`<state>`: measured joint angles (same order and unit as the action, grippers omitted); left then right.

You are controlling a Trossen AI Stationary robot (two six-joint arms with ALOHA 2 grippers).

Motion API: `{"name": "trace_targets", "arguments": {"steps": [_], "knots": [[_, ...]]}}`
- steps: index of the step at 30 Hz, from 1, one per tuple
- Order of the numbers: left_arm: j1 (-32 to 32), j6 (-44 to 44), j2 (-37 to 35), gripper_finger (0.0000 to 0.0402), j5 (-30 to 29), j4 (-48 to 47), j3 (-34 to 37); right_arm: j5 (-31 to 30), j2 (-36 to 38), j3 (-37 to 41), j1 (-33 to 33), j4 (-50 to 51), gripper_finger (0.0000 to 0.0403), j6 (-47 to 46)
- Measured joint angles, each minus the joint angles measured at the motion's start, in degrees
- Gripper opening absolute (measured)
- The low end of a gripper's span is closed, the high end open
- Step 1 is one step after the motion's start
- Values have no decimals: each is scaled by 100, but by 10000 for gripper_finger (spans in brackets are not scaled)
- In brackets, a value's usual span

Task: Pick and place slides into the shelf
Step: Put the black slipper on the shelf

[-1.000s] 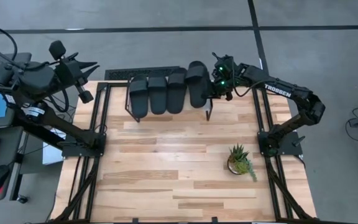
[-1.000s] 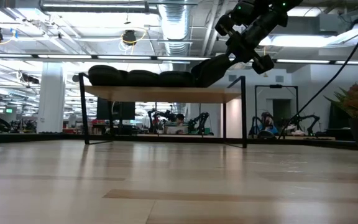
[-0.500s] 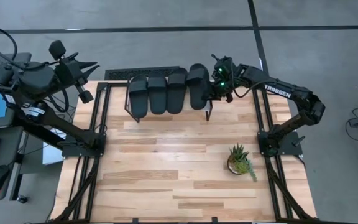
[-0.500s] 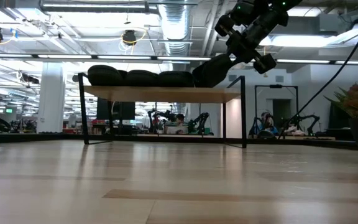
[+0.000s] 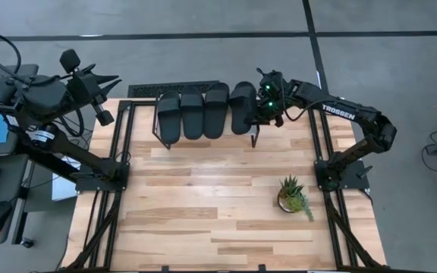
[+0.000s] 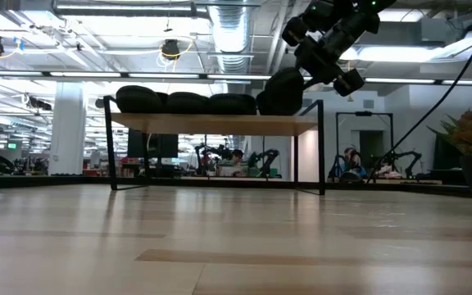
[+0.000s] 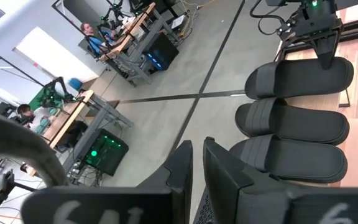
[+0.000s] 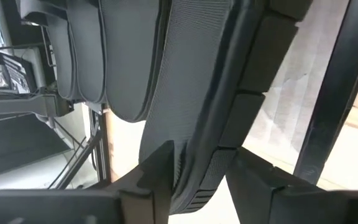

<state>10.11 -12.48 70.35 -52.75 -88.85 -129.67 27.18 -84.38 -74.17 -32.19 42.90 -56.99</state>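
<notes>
Fingers of your right gripper [image 5: 261, 114] stand on either side of the last slide [image 5: 243, 108], one over the top of its sole, one under its right edge, and in the right wrist view gaps show beside the rubber, so they look parted, not clamped. That slide lies on the shelf [image 6: 211, 124] at its right end, just beside the other three slides [image 5: 193, 114], which sit side by side across the plank. Seen from tabletop height, it is tilted, its right side raised above its neighbours, so the plank seems to be carrying only its left side. Your next move, I judge, is to stay at the slide and close your fingers on it.

Your left gripper [image 5: 106, 97] waits off the tabletop's [image 5: 203, 197] far left corner, its fingers [image 7: 194, 171] nearly together and holding nothing. The potted plant [image 5: 293, 195] stands well apart, clear of your path.
</notes>
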Motion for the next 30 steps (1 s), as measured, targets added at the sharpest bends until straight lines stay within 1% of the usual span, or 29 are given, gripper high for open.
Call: {"name": "trace_targets", "arguments": {"steps": [8, 15, 18, 24, 30], "knots": [[0, 15, 0, 29, -1, 0, 0, 21, 0, 0, 5, 4, 186, 26], [0, 21, 0, 29, -2, -1, 0, 292, 0, 0, 1, 39, 231, 147], [0, 21, 0, 29, -2, -1, 0, 357, 0, 0, 1, 38, 239, 151], [0, 25, 2, 29, -2, -3, 48, 603, 2, 0, -43, 45, 239, 164], [0, 91, 0, 29, -4, -3, 48, 681, 58, -2, -179, 349, 239, 242]]}}
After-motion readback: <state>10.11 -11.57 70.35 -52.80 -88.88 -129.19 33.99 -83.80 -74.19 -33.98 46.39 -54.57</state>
